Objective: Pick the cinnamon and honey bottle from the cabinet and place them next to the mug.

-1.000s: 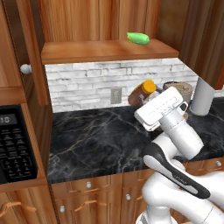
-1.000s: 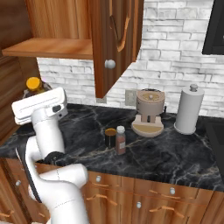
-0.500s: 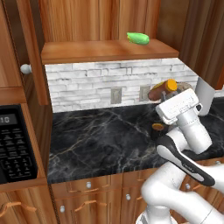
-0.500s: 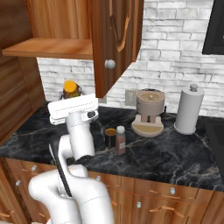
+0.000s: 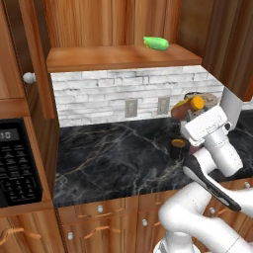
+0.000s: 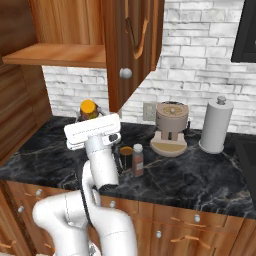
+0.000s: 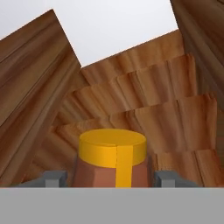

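Nearest, the claw grips the honey bottle, carried tilted above the counter, its yellow cap pointing up and away. Just below stand the mug and, beside it, the cinnamon, holding pinkish-brown powder. A careless descent could topple either; the tilted bottle might also tip on release. The mug's contents cannot be made out. Farther up, the cabinet shelf holds a green item.
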